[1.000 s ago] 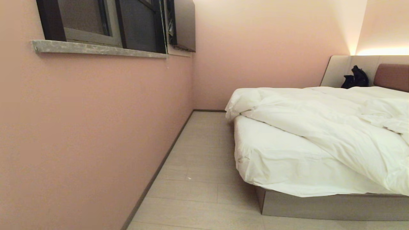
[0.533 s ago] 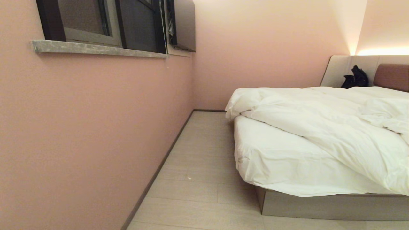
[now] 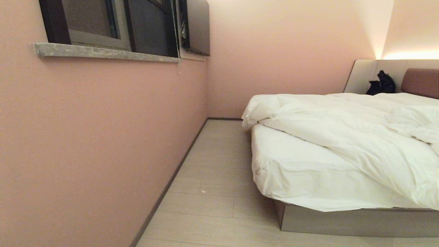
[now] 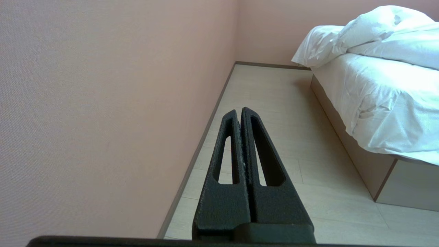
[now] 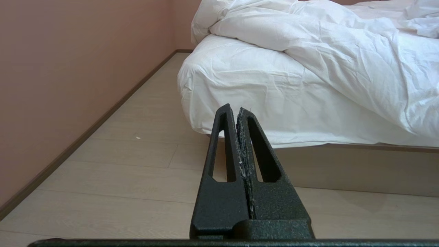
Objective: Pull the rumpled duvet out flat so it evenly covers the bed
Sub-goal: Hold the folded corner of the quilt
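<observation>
White, puffy duvet (image 3: 346,127) sits bunched on the bed (image 3: 343,219), piled toward the headboard (image 3: 420,82) end and slanting diagonally, so the near corner of the mattress sheet (image 3: 301,175) lies bare. One lump of it hangs off the far left edge, over the floor (image 3: 212,192) strip by the pink wall (image 3: 96,137).

We're parked off the bed's foot corner, not touching anything. Left gripper (image 4: 241,113) is pressed shut and empty, aimed down the aisle between wall and bed. Right gripper (image 5: 236,111) is also clamped shut, empty, pointing at the mattress corner, near it but apart. Neither arm shows in the head view.

Step in hand, as we judge it: approach and reach, nothing grabbed yet. To do it well:
- Get closer first; the duvet's lower edge looks beyond reach from here.
- Open both grippers before contact.
- Pinch the duvet's thick folded edge, not the thin sheet under it. Both white, easy to mix up.
- Grip with both sides well apart along the edge, so the pull spreads evenly, not into a rope.
- Pull toward the foot, low and along the mattress, then correct sideways for the overhanging lump on the left.

Risks: dragging the sheet loose, pinching one layer only, pulling too far off the foot. Dark bag-like object (image 3: 381,84) by the headboard's beige panel, leave it alone.
</observation>
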### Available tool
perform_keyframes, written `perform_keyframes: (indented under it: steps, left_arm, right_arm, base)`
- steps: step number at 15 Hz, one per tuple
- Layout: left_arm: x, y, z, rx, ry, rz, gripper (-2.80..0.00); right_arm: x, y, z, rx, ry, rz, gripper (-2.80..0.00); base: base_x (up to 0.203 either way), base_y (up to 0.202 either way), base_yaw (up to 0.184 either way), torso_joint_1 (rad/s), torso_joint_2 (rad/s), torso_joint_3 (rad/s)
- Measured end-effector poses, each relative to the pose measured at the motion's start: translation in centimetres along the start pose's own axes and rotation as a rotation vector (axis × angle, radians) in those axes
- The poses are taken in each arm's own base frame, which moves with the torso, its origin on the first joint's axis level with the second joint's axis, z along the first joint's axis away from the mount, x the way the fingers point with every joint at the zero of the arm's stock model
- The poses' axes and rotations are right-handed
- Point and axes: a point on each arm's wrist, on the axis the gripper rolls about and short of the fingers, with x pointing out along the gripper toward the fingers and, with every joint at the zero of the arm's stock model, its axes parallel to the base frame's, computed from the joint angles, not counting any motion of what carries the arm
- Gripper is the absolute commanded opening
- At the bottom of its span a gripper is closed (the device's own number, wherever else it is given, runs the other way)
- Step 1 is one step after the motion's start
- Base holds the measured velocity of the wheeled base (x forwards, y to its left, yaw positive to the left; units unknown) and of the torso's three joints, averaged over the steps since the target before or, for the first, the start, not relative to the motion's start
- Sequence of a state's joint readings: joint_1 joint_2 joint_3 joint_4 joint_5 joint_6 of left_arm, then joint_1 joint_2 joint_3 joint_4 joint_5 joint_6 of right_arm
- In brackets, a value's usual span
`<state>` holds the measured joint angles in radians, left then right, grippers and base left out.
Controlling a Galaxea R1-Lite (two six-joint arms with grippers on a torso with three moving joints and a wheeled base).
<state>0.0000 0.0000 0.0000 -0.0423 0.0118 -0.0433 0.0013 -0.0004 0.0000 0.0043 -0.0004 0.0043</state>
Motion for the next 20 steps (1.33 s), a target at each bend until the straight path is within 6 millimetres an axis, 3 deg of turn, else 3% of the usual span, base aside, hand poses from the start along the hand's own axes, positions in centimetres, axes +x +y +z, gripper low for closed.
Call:
perform_keyframes:
  steps: [20]
  left_arm:
    - [0.0, 0.0, 0.0, 0.003, 0.0, -0.001, -2.8]
  right_arm:
    - [0.0, 0.0, 0.0, -0.002, 0.0, 0.0, -2.8]
  base:
    - [0.0, 0.0, 0.0, 0.0, 0.0, 0.0]
